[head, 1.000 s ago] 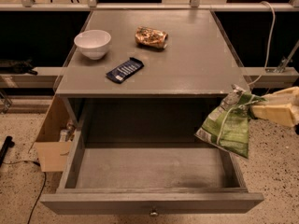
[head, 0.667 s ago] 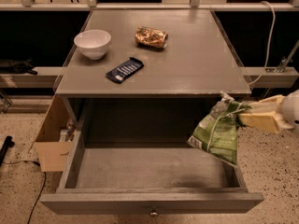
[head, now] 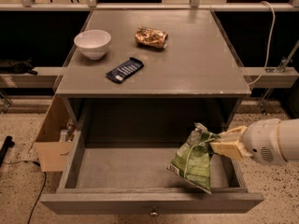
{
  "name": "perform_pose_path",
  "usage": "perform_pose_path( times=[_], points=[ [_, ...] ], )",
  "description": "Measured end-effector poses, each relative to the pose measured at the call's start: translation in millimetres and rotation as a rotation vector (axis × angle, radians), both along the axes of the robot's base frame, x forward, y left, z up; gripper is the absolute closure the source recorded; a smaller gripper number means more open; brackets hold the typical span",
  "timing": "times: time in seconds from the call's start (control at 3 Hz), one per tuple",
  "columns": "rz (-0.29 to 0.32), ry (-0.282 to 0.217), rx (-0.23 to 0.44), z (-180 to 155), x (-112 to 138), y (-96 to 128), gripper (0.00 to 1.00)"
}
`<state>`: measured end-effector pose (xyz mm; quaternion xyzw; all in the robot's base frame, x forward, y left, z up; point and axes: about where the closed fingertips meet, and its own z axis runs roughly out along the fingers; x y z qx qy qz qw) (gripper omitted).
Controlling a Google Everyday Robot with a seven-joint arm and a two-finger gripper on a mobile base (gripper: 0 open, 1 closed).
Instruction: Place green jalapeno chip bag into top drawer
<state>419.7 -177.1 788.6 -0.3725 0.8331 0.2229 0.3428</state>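
The green jalapeno chip bag [head: 194,160] hangs by its top crimped end from my gripper [head: 216,145], which is shut on it. The gripper reaches in from the right, over the right part of the open top drawer [head: 140,202]. The bag dangles inside the drawer's outline, its lower end near the drawer's front right, just above the floor. The drawer is pulled fully out; its small round knob [head: 153,213] shows at the front. The drawer holds nothing else.
On the grey tabletop [head: 201,64] stand a white bowl [head: 92,43], a flat dark-blue packet [head: 124,70] and an orange-brown can. A cardboard box [head: 52,139] sits on the floor at the left. A white cable [head: 268,36] hangs at the right.
My gripper has moved left with the green bag, carrying it from the drawer's right edge to over the drawer's right interior, and a little lower.
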Motion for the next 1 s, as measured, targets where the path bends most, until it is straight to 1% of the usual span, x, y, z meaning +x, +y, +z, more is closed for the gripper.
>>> perform_pose_path(
  times=[0.33, 0.67, 1.0],
  points=[
    [0.003, -0.003, -0.004, 0, 0, 2, 1.00],
    [0.005, -0.002, -0.015, -3, 13, 10, 1.00],
    [-0.005, -0.007, -0.023, -7, 37, 21, 1.00]
  ],
)
